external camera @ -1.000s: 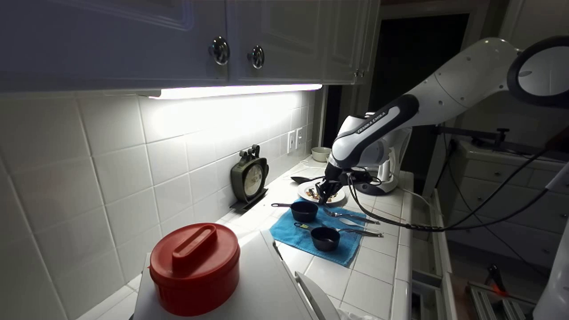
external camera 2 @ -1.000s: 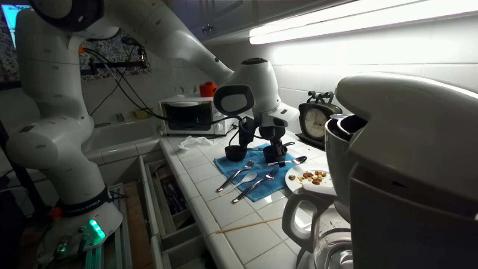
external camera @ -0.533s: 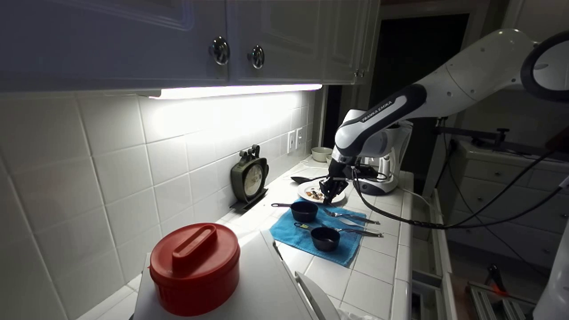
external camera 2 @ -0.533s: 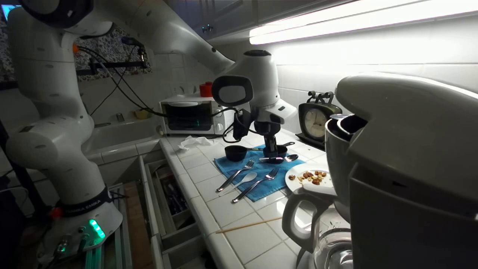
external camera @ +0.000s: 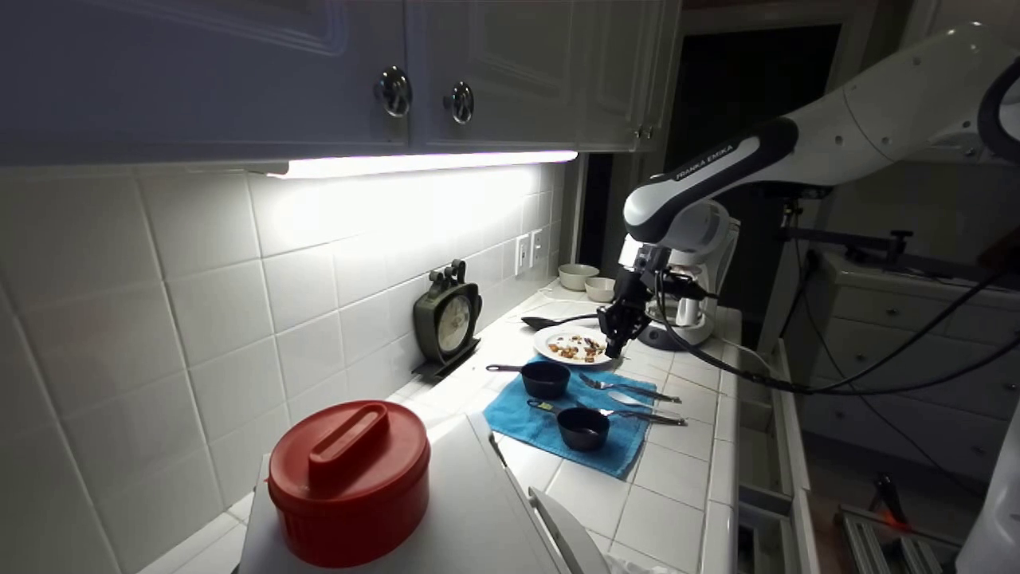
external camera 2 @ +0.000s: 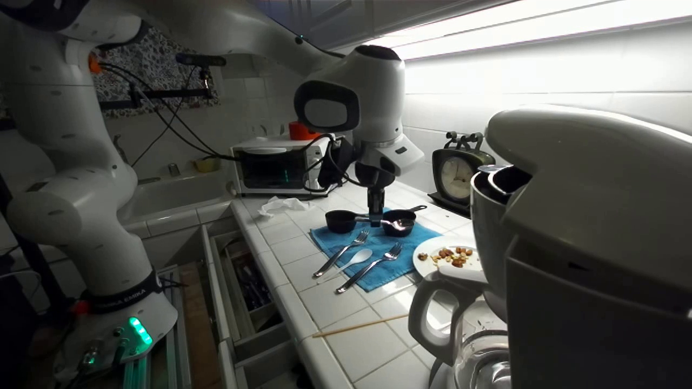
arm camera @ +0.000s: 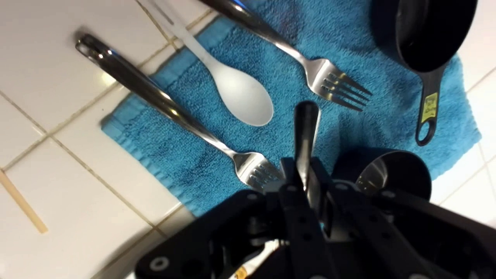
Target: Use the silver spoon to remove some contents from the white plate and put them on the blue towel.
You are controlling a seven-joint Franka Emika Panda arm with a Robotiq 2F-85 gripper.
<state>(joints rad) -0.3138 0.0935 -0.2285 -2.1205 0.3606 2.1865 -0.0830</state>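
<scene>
My gripper (external camera 2: 376,220) is shut on the silver spoon (external camera 2: 401,224) and holds it above the blue towel (external camera 2: 373,276), near the two dark cups. In the wrist view the spoon's handle (arm camera: 305,130) sticks out between the fingertips (arm camera: 301,166); its bowl is hidden there. Whether the bowl holds bits, I cannot tell. The white plate (external camera 2: 419,258) lies beside the towel with the brownish contents (external camera 2: 457,253) on it. In an exterior view the gripper (external camera: 617,347) appears beside the plate (external camera: 545,348), its contents (external camera: 579,348) and the towel (external camera: 518,421).
Dark cups (external camera: 545,379) (external camera: 583,429), forks (arm camera: 335,83) (arm camera: 252,166) and a white spoon (arm camera: 246,97) lie on the towel. A scale (external camera: 448,319) stands by the wall. A coffee maker (external camera 2: 594,243), an open drawer (external camera 2: 248,281) and a wooden stick (external camera 2: 359,326) are nearby.
My gripper has lifted and drawn back from the plate, carrying the spoon over the towel toward the dark cups. The plate and the things on the towel have not moved.
</scene>
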